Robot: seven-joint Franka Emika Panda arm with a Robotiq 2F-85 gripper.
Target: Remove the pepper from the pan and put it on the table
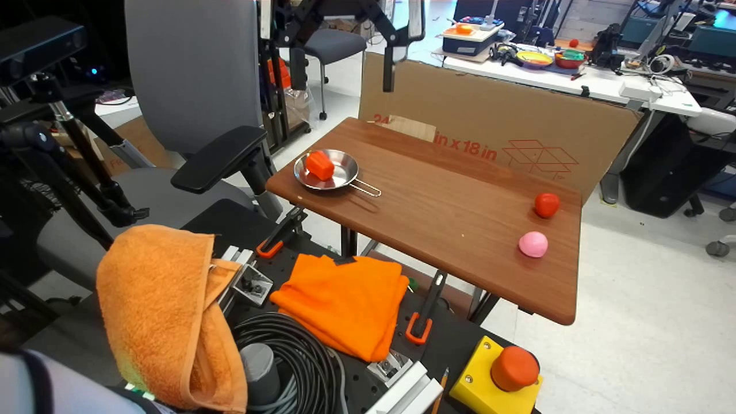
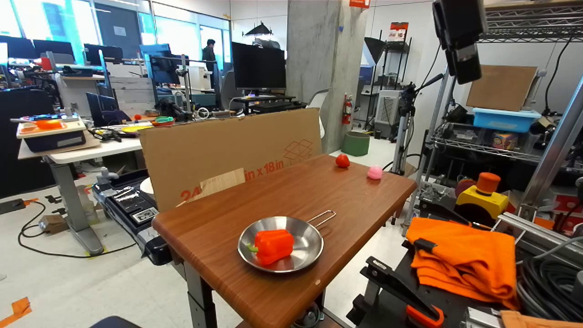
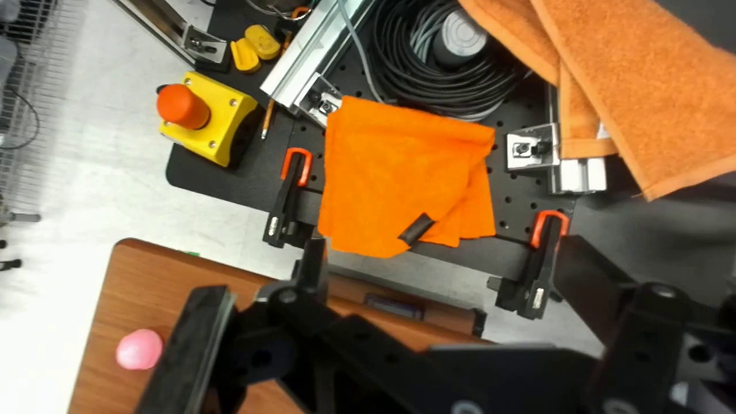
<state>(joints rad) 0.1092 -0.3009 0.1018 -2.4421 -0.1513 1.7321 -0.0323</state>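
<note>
There is one rectangular brown wood-top table (image 1: 448,207), one round silver-grey metal pan (image 2: 307,241), one red-orange pepper (image 2: 274,246), one shiny red rounded object (image 1: 546,204) and one pink ball (image 1: 533,244). Two black-and-orange clamps (image 3: 542,267) can be counted, plus one yellow box (image 3: 227,129) with one orange-red button (image 3: 183,107), one folded bright-orange cloth (image 1: 348,302), one paler orange towel (image 1: 158,305) and one coil of black cable (image 3: 414,92).

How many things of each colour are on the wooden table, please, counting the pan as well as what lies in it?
Silver: 1 (the pan)
Red to orange-red: 2 (the pepper in the pan, and a round red thing)
Pink: 1 (the ball)
Total: 4
</note>
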